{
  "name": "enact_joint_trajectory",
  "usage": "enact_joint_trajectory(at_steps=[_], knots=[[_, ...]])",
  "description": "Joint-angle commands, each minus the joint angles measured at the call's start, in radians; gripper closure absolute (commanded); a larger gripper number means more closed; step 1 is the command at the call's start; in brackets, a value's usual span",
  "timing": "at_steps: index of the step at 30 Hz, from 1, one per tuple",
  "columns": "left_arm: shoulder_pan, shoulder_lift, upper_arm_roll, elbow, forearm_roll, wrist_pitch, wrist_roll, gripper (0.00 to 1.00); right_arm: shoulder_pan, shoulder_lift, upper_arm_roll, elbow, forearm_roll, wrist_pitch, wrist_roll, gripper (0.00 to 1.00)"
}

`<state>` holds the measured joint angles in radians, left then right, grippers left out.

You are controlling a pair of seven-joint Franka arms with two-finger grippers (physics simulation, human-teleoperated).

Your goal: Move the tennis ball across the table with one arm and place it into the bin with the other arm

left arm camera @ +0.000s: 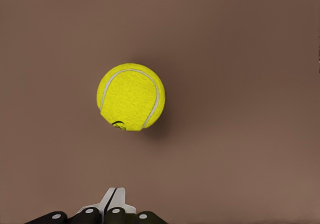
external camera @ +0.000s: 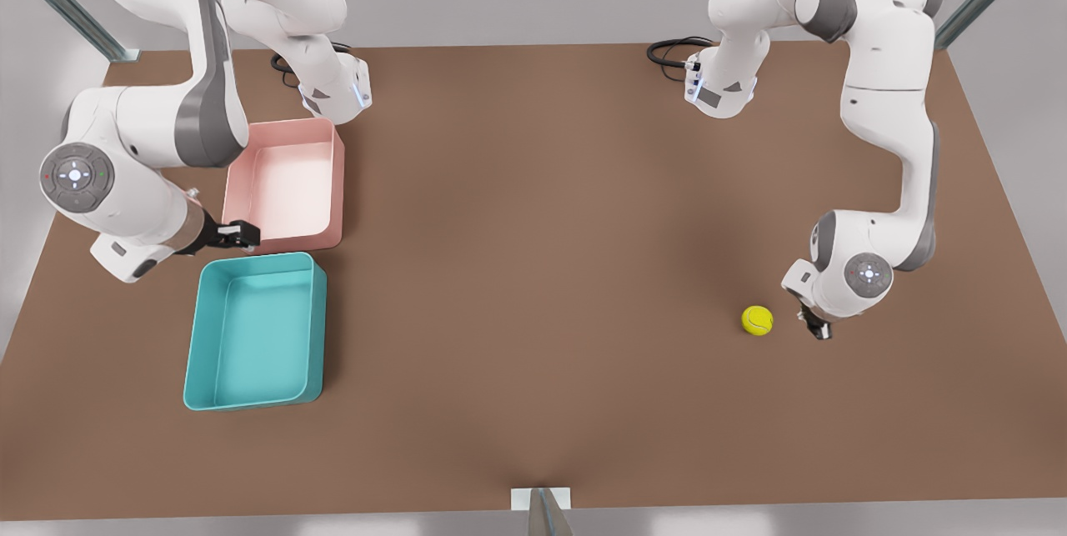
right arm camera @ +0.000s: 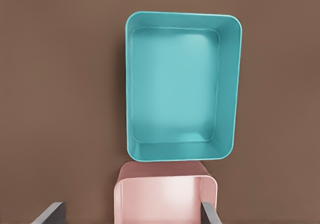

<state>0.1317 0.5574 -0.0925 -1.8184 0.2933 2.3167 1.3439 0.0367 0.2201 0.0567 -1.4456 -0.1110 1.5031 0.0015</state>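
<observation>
Now first step: left end effector (external camera: 815,328), fingers together, beside tennis ball (external camera: 757,320); next push toward bin (external camera: 254,331); right end effector (external camera: 242,234) spread, waiting

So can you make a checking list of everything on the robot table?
Surface: brown table, flat.
Job's things: tennis ball on the front view's right; teal bin on its left, nothing inside.
Clutter: pink tray beside the bin.
Grippers: left gripper shut, next to the ball, apart from it; right gripper open, waiting above the trays.
Cables: black loops at the arm bases.
Surroundings: grey walls, metal struts.
</observation>
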Motion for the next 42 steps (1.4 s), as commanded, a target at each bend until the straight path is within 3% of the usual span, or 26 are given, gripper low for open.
enact_joint_trajectory(at_steps=[1,17,20,22,25,27,28,29,30,31,32,33,36,42], knots=[[0.0,0.003,0.0,0.001,-0.031,0.035,0.44,0.79,0.0,0.001,0.0,0.002,0.001,0.002,0.005,0.0],[-0.047,0.064,0.005,0.002,0.006,0.026,0.33,0.79,-0.001,0.008,0.0,-0.001,0.001,0.003,0.005,0.0],[-0.159,0.085,0.008,0.005,0.003,0.036,0.104,0.79,-0.003,0.013,0.0,-0.001,0.001,0.008,0.005,0.0],[-0.305,0.082,0.01,0.008,-0.006,0.03,-0.348,0.79,-0.001,0.013,0.002,-0.001,0.001,0.008,0.005,0.0],[-0.287,-0.002,0.01,0.013,-0.345,-0.049,-0.419,0.79,-0.004,0.013,0.002,-0.001,0.001,0.008,0.003,0.0],[-0.259,-0.001,0.008,0.02,-0.3,-0.057,-0.413,0.79,-0.004,0.013,0.002,0.001,0.001,0.008,0.003,0.0],[-0.218,-0.025,0.008,0.104,-0.264,-0.205,-0.425,0.79,-0.004,0.013,0.002,0.001,0.001,0.008,0.003,0.0],[-0.19,-0.06,0.011,0.235,-0.261,-0.426,-0.703,0.79,-0.003,0.013,0.002,0.001,0.001,0.008,0.003,0.0],[-0.202,-0.14,0.011,0.321,-0.186,-0.62,-1.175,0.26,-0.001,0.025,0.002,0.001,0.005,0.014,0.005,0.0],[-0.233,-0.278,-0.013,0.323,-0.045,-0.761,-1.155,0.0,0.005,0.051,0.005,0.001,0.019,0.038,0.015,0.0],[-0.211,-0.307,-0.004,0.355,-0.095,-0.824,-1.187,0.0,0.017,0.071,0.008,0.002,0.022,0.066,0.041,0.0],[-0.208,-0.313,0.031,0.419,-0.216,-0.899,-1.489,0.0,0.052,0.104,0.008,0.004,0.025,0.101,0.098,0.0],[-0.213,-0.333,0.042,0.51,-0.256,-1.033,-1.519,0.0,0.186,0.18,0.008,0.01,0.03,0.216,0.253,0.0],[-0.155,-0.295,0.045,0.51,-0.356,-0.99,-1.611,0.0,0.304,0.35,0.009,0.053,0.097,0.43,0.572,0.0]])
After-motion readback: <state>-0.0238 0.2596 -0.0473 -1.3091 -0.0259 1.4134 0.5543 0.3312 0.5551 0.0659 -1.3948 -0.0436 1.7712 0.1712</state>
